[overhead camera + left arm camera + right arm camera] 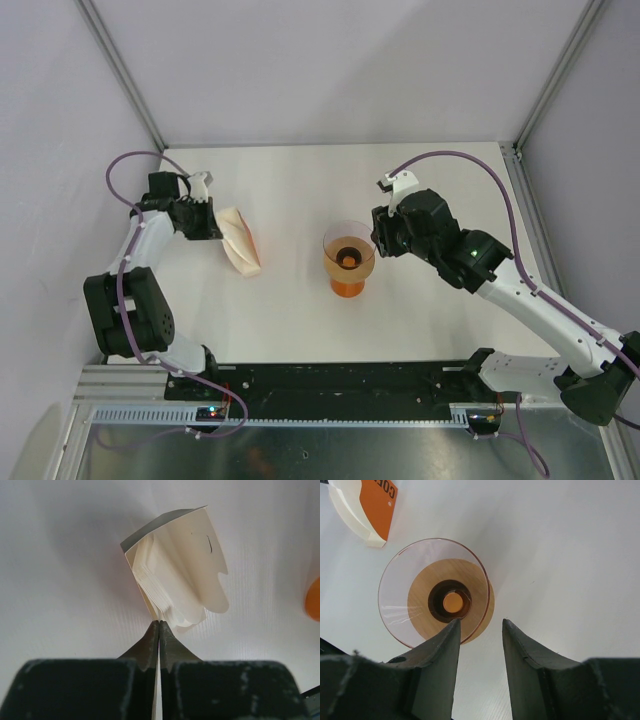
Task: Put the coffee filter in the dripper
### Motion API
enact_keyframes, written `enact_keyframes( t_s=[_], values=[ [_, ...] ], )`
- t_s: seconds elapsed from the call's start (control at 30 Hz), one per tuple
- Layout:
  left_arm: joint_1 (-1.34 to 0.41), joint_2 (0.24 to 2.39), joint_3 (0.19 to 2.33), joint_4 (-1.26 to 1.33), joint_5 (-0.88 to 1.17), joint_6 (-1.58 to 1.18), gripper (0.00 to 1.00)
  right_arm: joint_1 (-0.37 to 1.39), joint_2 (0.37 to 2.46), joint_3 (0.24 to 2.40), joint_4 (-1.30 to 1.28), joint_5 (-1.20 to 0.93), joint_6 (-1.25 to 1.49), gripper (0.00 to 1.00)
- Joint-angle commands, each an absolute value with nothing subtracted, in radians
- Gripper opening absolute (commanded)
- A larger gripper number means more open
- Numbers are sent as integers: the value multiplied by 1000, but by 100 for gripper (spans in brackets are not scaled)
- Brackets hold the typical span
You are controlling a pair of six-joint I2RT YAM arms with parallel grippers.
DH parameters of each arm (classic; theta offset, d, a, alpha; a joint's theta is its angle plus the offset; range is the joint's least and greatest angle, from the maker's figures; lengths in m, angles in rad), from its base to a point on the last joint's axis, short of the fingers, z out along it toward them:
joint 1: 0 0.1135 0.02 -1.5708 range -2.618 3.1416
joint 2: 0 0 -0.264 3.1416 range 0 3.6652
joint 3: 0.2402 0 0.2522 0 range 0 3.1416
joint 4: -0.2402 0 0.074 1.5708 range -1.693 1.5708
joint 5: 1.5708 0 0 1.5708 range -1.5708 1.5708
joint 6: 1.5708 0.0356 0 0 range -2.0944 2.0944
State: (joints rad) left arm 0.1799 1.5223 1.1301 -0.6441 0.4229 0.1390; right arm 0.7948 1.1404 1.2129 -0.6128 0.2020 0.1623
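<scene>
In the left wrist view, the left gripper (159, 630) fills the bottom of the frame, its 2 fingers (146, 650) pressed together tip to tip. A thin pale sliver shows between them lower down; whether it is paper or the table (60, 605) behind cannot be told. The fingertips meet the near, lower edge of the stack of filters (175, 580), which fans out toward the upper middle of the frame inside a cream card sleeve. A single coffee filter cannot be told apart from the other sheets, so it is not clear whether 1 sheet is pinched. At the right edge a blurred orange shape (314, 599) is cut off.

In the right wrist view, the right gripper (480, 626) rises from the bottom edge with its jaws standing apart and nothing between them. Just beyond them the dripper (395, 587) is seen from above, left of centre; the left fingertip overlaps its lower rim in the frame, and contact cannot be judged. The funnel is bare inside, with an orange body showing through it. In the upper left corner the stack is cut off, its orange label (379, 505) only partly readable.

From the top camera, the dripper stands mid-table, the right gripper just beside its right rim, and the stack lies well apart at the left, at the left gripper's tips.
</scene>
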Motion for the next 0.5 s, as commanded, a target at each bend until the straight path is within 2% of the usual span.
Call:
enact_keyframes(
  t_s=[0.0,0.47],
  values=[
    [187,1489,1163,-622,456,142,0,800,1127,1218,-598,211,157,44],
    [189,1351,1055,-625,471,129,0,805,1112,1218,-587,205,167,44]
  ],
)
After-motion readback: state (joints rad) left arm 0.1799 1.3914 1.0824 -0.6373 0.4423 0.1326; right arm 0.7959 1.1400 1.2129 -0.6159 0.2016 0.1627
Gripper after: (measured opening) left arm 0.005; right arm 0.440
